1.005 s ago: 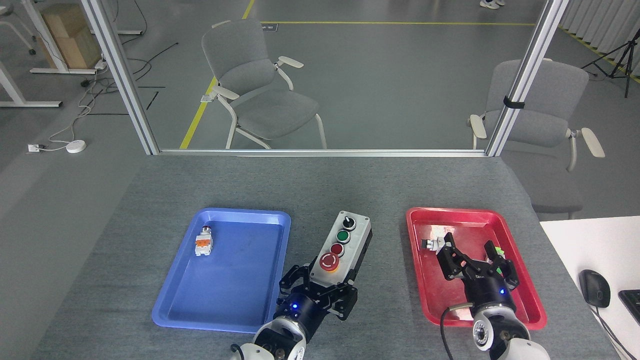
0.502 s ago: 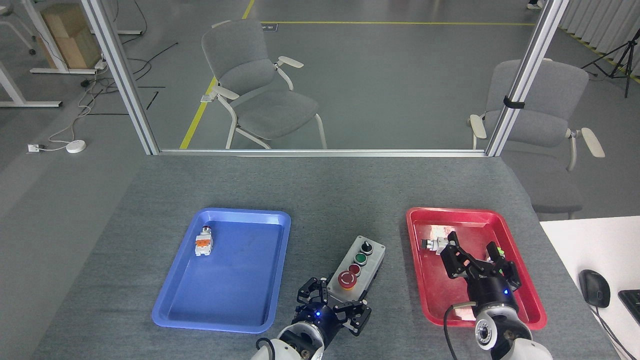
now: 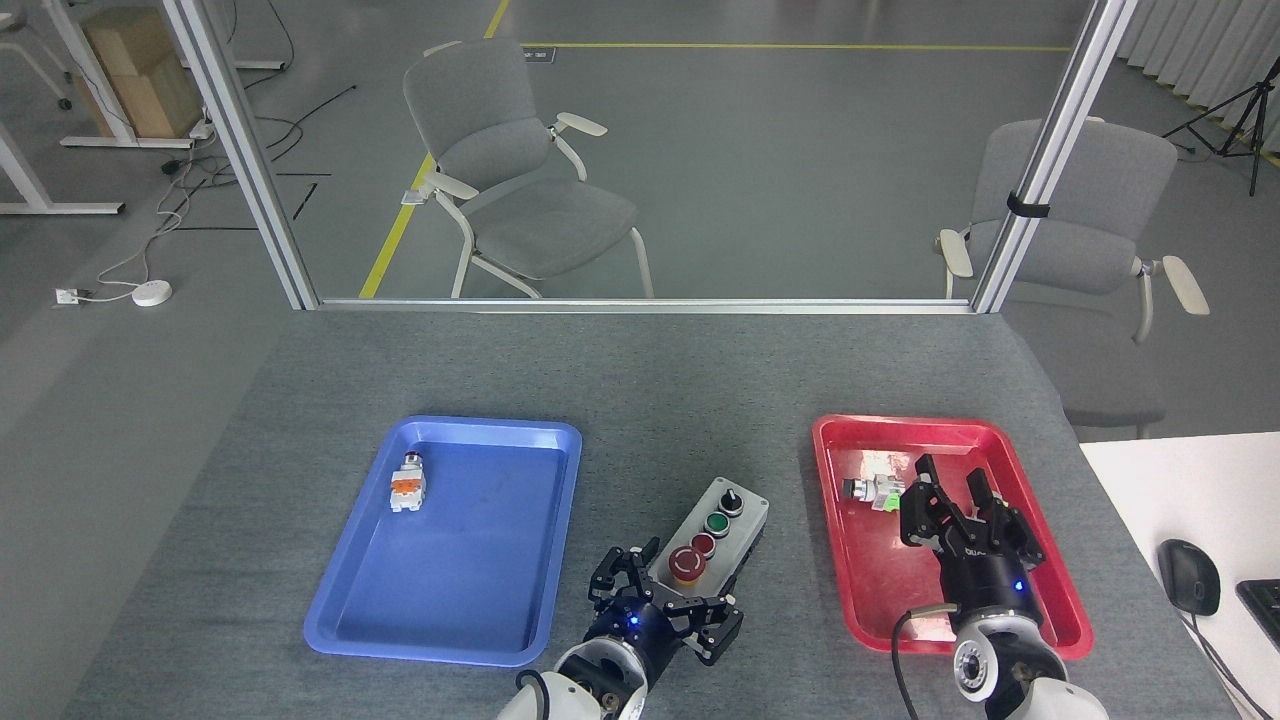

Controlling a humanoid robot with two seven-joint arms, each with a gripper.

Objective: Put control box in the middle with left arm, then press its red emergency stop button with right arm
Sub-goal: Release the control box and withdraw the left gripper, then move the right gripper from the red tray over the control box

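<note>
The left gripper [image 3: 665, 600] is wide open at the near end of the control box [image 3: 712, 535], which is lying on the bare grey tabletop [image 3: 650, 390] between the blue tray [image 3: 350, 620] and the red tray [image 3: 1000, 435]. The box is showing four controls in a row — knob, green, small red, and the red emergency stop button [image 3: 686, 565] nearest. The right gripper [image 3: 958, 492] is hovering over the red tray, fingers apart. Two grey chairs [image 3: 520, 160] are standing beyond.
</note>
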